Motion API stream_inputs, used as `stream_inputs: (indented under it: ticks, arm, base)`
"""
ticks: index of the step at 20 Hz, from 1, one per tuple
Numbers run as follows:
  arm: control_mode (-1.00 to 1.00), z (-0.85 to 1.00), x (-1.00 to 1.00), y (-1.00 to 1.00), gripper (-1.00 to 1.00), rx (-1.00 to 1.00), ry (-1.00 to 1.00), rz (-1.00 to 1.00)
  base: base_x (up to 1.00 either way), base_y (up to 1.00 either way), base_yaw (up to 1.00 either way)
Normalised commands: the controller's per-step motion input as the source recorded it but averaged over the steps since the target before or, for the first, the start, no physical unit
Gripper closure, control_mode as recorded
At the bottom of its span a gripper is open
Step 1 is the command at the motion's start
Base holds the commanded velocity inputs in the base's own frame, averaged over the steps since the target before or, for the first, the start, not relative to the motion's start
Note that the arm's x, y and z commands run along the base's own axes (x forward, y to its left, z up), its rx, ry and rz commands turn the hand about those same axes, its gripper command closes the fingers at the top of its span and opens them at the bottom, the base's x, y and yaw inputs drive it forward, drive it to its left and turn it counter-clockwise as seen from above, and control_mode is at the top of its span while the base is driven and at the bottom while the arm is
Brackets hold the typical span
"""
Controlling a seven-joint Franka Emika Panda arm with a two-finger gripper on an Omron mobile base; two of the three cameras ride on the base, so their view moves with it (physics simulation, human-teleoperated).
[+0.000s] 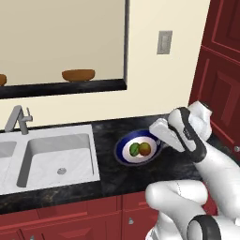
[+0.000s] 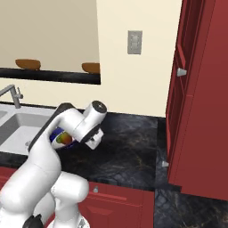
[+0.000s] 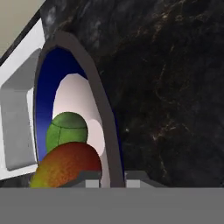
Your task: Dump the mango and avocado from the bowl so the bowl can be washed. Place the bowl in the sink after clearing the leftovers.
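Observation:
The bowl [image 1: 123, 150], with a dark-blue rim and white inside, sits on the black counter just right of the sink [image 1: 58, 154]. In it lie the green avocado [image 1: 135, 149] and the red-orange mango [image 1: 146, 149], side by side. My gripper [image 1: 160, 142] is at the bowl's right rim. In the hand view the gripper [image 3: 113, 179] is shut on the bowl [image 3: 46, 96], with the rim running up between the fingertips [image 3: 89, 178]. The mango [image 3: 65, 168] and avocado [image 3: 68, 129] lie just inside. The right base view glimpses the bowl [image 2: 57, 135] and mango [image 2: 65, 140] behind my forearm.
A grey faucet [image 1: 18, 119] stands behind the sink. Brown chair backs show beyond the ledge above. Tall red cabinets [image 2: 196, 98] close off the right side. Black marbled counter [image 2: 129, 147] stretches to the right of the bowl.

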Motion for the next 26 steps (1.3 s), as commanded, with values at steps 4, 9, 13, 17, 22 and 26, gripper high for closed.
stream_inputs:
  ticks: [4,9,13,17,22,26]
  arm:
    - [-1.00,0.90,-0.53,0.01,1.00,0.41,0.00,0.00]
    - [-1.00,0.64,-0.06,0.36,1.00,0.44,0.00,0.00]
    - [-1.00,0.19,0.23,0.69,1.00,0.28,0.04,0.01]
    - [-1.00,-0.05,0.03,0.69,1.00,0.01,0.00,0.08]
    - [-1.00,-0.03,0.35,0.76,1.00,-0.07,0.00,0.06]
    - [-1.00,0.00,0.74,0.77,1.00,-0.13,0.00,0.00]
  base:
    - [0.00,0.00,0.00]
    - [0.00,0.00,0.00]
    - [0.00,0.00,0.00]
    - [0.00,0.00,0.00]
    - [0.00,0.00,0.00]
    - [0.00,0.00,0.00]
